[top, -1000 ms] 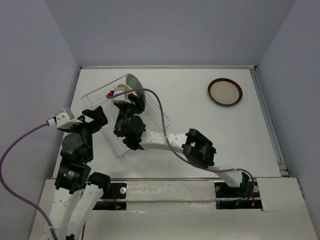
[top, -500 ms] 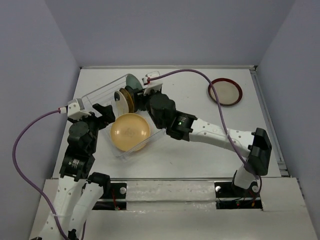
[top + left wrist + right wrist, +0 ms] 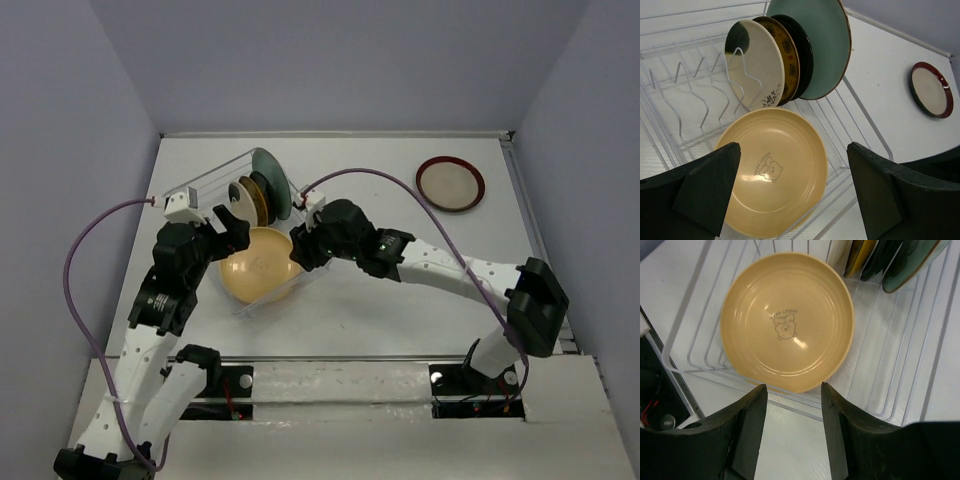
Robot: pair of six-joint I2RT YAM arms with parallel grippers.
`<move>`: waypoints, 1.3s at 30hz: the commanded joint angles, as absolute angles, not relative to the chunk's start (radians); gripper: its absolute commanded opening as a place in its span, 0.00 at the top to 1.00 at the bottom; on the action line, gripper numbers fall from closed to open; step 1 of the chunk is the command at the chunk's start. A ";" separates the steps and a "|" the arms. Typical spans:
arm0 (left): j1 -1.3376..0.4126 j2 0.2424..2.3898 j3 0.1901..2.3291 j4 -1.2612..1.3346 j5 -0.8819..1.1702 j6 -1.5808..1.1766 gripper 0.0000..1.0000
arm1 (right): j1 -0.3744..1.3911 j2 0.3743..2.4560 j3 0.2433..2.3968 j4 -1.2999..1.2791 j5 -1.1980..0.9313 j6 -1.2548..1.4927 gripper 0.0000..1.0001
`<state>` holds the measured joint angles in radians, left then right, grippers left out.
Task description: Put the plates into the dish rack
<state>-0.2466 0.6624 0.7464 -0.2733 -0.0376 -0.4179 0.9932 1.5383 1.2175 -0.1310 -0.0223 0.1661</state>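
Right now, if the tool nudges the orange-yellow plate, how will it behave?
The orange-yellow plate looks rigid and glossy, so it probably slides on the dish rack wires, not flex. Lying face up rather than standing between tines, it may rock if pushed at its rim.

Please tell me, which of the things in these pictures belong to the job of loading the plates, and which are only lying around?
Belong to the job: dish rack; mint-green plate, black plate, yellow patterned plate and cream plate standing in it; orange-yellow plate lying in it; red-rimmed plate alone on the table.
Only there: purple cables.
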 commanded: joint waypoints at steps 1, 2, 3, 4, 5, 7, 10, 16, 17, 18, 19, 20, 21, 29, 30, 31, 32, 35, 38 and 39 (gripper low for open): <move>-0.244 0.632 0.750 -0.281 -0.057 -0.410 0.01 | 0.936 1.646 1.307 -0.149 -0.112 0.211 0.48; -0.244 0.635 0.752 -0.284 -0.052 -0.407 0.01 | 0.904 1.690 1.319 -0.150 -0.112 0.222 0.48; -0.244 0.638 0.753 -0.285 -0.052 -0.405 0.01 | 0.891 1.713 1.350 -0.153 -0.120 0.230 0.48; -0.244 0.643 0.753 -0.290 -0.054 -0.403 0.01 | 0.881 1.735 1.365 -0.156 -0.129 0.236 0.48; -0.244 0.646 0.752 -0.293 -0.054 -0.394 0.01 | 0.881 1.758 1.382 -0.163 -0.135 0.236 0.48; -0.244 0.650 0.750 -0.299 -0.060 -0.394 0.01 | 0.870 1.831 1.420 -0.187 -0.137 0.232 0.48; -0.242 0.652 0.739 -0.290 -0.048 -0.399 0.01 | 0.870 1.913 1.479 -0.201 -0.114 0.226 0.46; -0.242 0.660 0.713 -0.267 -0.034 -0.407 0.01 | 0.870 1.983 1.523 -0.201 -0.133 0.225 0.46; -0.241 0.661 0.712 -0.267 -0.034 -0.405 0.01 | 0.870 1.988 1.526 -0.202 -0.141 0.229 0.46; -0.242 0.663 0.712 -0.261 -0.032 -0.405 0.01 | 0.870 2.000 1.532 -0.201 -0.147 0.230 0.46; -0.242 0.663 0.710 -0.259 -0.032 -0.405 0.01 | 0.870 2.006 1.537 -0.201 -0.156 0.230 0.46; -0.242 0.666 0.710 -0.255 -0.028 -0.406 0.01 | 0.870 2.014 1.540 -0.199 -0.153 0.230 0.47; -0.242 0.666 0.709 -0.252 -0.025 -0.410 0.01 | 0.870 2.025 1.543 -0.199 -0.152 0.232 0.50; -0.242 0.663 0.713 -0.245 0.033 -0.429 0.02 | 0.870 1.985 1.534 -0.173 -0.100 0.252 0.93; -0.242 0.663 0.718 -0.245 0.040 -0.434 0.02 | 0.870 1.970 1.531 -0.170 -0.089 0.252 0.93; -0.242 0.666 0.722 -0.248 0.049 -0.442 0.02 | 0.870 1.938 1.526 -0.164 -0.068 0.255 0.93; -0.242 0.667 0.735 -0.250 0.067 -0.448 0.03 | 0.870 1.922 1.520 -0.164 -0.051 0.256 0.93; -0.242 0.666 0.755 -0.252 0.115 -0.482 0.04 | 0.880 1.847 1.497 -0.155 -0.009 0.253 0.93; -0.242 0.672 0.773 -0.255 0.164 -0.534 0.04 | 0.911 1.799 1.486 -0.146 0.135 0.220 0.93; -0.242 0.673 0.787 -0.259 0.193 -0.549 0.04 | 0.943 1.778 1.489 -0.147 0.187 0.206 0.93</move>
